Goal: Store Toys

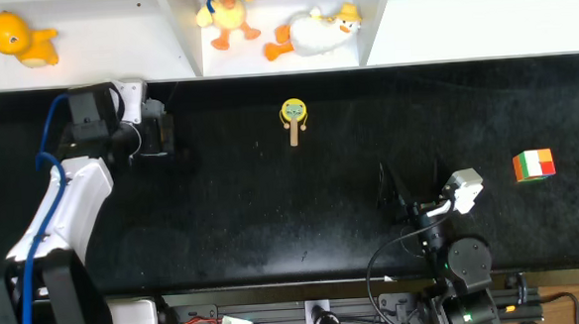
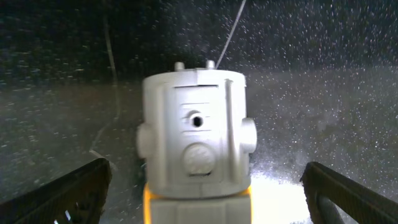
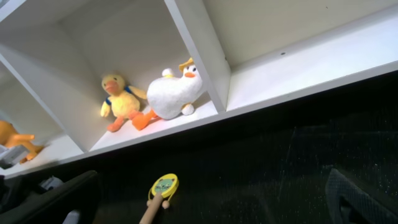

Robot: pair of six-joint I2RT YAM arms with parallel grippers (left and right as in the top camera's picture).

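One toy robot (image 2: 196, 149), base off-frame

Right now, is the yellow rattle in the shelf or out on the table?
Out. The rattle lies on the black table, outside the white shelf.

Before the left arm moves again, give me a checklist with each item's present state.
1. Left gripper open: ok, fingers wide apart.
2. White robot toy centred between those fingers: ok, not yet gripped.
3. Fingers low enough on the toy: cannot tell.
4. Room in the shelf's left compartment beside the orange duck: ok.
5. Right gripper out of the way: ok, open, far off near its own base.
6. Rattle and cube off the path: ok, both lie well to the right.
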